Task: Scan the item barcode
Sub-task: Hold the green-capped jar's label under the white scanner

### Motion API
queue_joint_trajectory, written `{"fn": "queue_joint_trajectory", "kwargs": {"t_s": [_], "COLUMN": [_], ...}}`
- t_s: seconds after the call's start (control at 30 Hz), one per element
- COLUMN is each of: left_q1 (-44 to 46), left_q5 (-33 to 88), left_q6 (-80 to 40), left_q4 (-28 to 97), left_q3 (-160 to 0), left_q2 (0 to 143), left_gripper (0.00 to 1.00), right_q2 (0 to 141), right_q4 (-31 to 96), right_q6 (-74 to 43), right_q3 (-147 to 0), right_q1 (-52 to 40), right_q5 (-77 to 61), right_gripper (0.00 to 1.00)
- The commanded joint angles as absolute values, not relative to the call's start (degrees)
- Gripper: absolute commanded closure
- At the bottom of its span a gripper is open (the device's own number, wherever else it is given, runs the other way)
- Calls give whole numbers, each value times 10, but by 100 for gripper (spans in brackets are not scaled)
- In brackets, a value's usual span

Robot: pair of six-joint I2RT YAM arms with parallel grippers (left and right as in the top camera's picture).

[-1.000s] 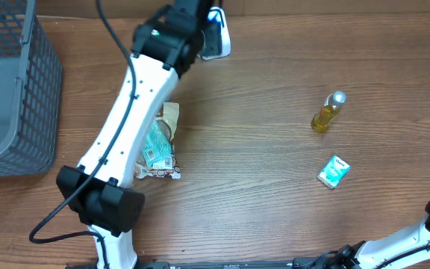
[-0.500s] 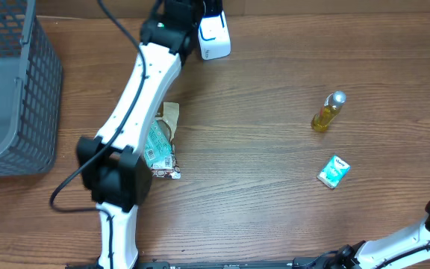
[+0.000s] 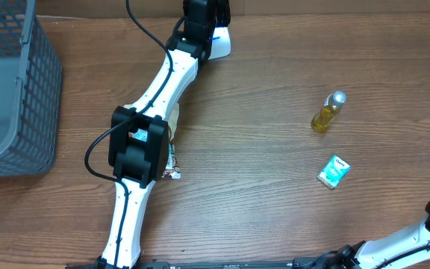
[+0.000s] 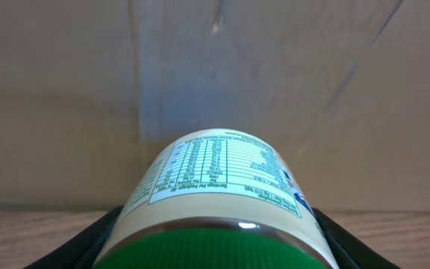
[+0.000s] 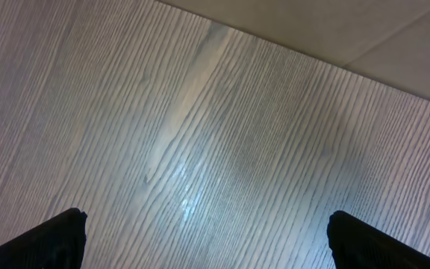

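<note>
Currently the left gripper (image 4: 219,250) is closed partway around a green-lidded white jar (image 4: 222,196) at the tabletop's (image 3: 290,45) far edge, nutrition panel (image 4: 219,161) upward; the right gripper (image 5: 204,243) gapes wide, empty. Ideally roll the jar slowly, grip firm, until its barcode, unseen here, shows.

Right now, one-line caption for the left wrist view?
Left gripper clamps a green-capped bottle, nutrition label up, facing a cardboard wall.
</note>
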State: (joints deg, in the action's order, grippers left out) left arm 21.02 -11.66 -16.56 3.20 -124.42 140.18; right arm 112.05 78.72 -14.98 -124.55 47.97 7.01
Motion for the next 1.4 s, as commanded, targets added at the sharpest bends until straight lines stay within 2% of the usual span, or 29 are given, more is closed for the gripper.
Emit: {"fn": "queue_joint_trajectory", "kwargs": {"t_s": [0.0,0.27,0.67,1.17,1.37], "left_q1": [213,206,194,190,190], "left_q5": [-121,-112,-90,-89,-89], "left_q6": [-154,-210,-215,-215,-215], "left_q4": [-3,-45,-80,-103,-157], "left_q3": [-1257,-1257,-1257,-1257,-1257], "left_q2": [1411,1444,1475,1492,1492], "left_gripper": [66,70,75,76,83], "right_q2": [1112,1112,1112,1112,1112], "right_q4": [785,785,785,785,785], "right_q6": [-150,-150,-150,-150,-150], "right_q3": [-1251,-1251,-1251,-1251,-1251], "right_q1": [480,480,480,480,480], "right_q5": [74,74,74,74,74], "right_gripper": [0,0,0,0,0]}}
